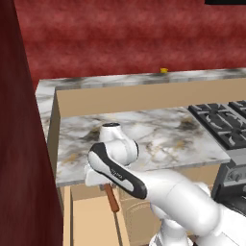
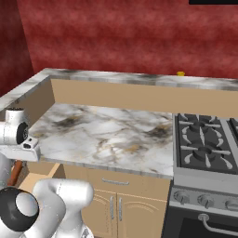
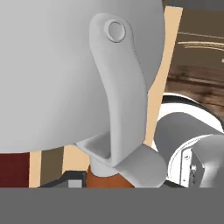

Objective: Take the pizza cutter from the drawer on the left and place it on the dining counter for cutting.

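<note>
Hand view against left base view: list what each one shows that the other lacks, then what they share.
Hand view alone: the pizza cutter's round grey blade seen close, with its metal fork and rivet, and dark wood flooring behind it.

Left base view alone: the marble worktop, the raised ledge with a small yellow thing on it, the stove grates, and the open drawer under the worktop's edge.

Both: the cutter's reddish-brown handle, gripped by the claw above the drawer.
</note>
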Controlling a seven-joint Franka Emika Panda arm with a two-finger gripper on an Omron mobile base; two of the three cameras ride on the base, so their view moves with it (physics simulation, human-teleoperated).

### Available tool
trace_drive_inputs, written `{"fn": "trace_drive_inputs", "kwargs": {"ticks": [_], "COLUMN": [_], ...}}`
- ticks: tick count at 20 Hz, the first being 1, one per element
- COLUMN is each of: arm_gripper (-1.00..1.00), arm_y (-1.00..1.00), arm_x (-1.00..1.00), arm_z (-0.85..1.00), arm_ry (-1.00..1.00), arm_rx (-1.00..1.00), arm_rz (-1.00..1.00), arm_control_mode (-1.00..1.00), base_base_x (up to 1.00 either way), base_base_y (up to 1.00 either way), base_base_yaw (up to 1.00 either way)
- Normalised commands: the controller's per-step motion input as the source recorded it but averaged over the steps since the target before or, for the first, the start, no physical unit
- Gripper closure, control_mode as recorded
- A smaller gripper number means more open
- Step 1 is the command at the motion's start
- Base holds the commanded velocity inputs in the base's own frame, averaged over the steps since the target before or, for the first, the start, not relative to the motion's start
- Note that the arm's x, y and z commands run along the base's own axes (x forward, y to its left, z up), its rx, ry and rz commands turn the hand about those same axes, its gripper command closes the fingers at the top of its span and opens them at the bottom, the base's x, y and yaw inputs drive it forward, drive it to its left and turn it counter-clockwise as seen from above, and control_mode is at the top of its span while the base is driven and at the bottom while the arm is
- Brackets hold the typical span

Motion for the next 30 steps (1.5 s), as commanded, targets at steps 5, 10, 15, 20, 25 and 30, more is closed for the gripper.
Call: {"fn": "trace_drive_inputs", "kwargs": {"ticks": [5, 10, 15, 20, 25, 30], "arm_gripper": [1.00, 1.00, 1.00, 1.00, 1.00, 1.00], "arm_y": [-0.57, -0.70, -0.74, -0.73, -0.71, -0.67], "arm_x": [0.01, 0.11, 0.18, 0.14, 0.02, 0.00], "arm_z": [0.95, 0.73, 0.56, 0.52, 0.33, 0.15], "arm_ry": [0.00, 0.00, 0.00, 0.00, 0.00, 0.00], "arm_rx": [0.00, -0.01, -0.04, -0.05, -0.08, -0.12], "arm_rz": [-0.16, -0.11, -0.03, -0.01, -0.05, -0.10], "arm_control_mode": [-1.00, -1.00, -1.00, -1.00, -1.00, -1.00], "base_base_x": [0.00, 0.00, 0.00, 0.00, 0.00, 0.00], "base_base_y": [0.00, 0.00, 0.00, 0.00, 0.00, 0.00], "base_base_yaw": [0.00, 0.00, 0.00, 0.00, 0.00, 0.00]}}
